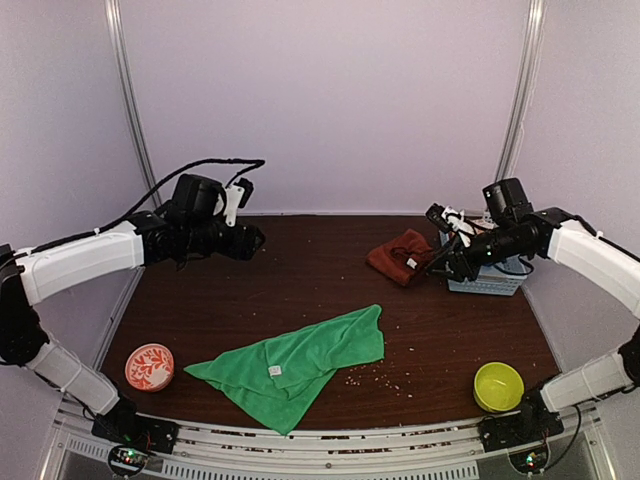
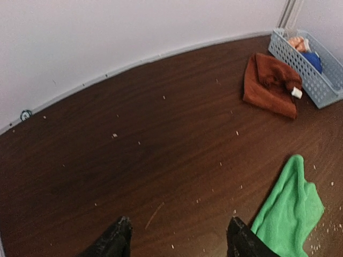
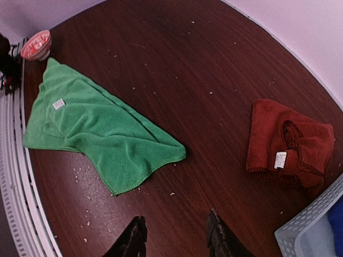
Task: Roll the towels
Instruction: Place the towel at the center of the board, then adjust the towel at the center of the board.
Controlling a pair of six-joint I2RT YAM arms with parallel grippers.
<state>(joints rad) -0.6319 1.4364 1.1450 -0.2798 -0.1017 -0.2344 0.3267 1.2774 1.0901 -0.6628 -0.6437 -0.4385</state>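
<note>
The green towel (image 1: 295, 362) (image 2: 289, 217) (image 3: 96, 126) lies spread and loosely folded near the table's front, a white tag on top. The rust-red towel (image 1: 400, 255) (image 2: 269, 84) (image 3: 288, 142) sits bundled at the back right, beside a basket. My left gripper (image 1: 255, 240) (image 2: 179, 235) hovers above the back left of the table, open and empty. My right gripper (image 1: 440, 268) (image 3: 174, 235) hangs just right of the red towel, open, nothing between its fingers.
A grey-blue plastic basket (image 1: 490, 280) (image 2: 308, 72) (image 3: 308, 227) with items in it stands at the back right. A red patterned bowl (image 1: 149, 367) (image 3: 37, 44) sits front left, a yellow-green bowl (image 1: 498, 386) front right. Crumbs dot the brown table (image 1: 300, 290).
</note>
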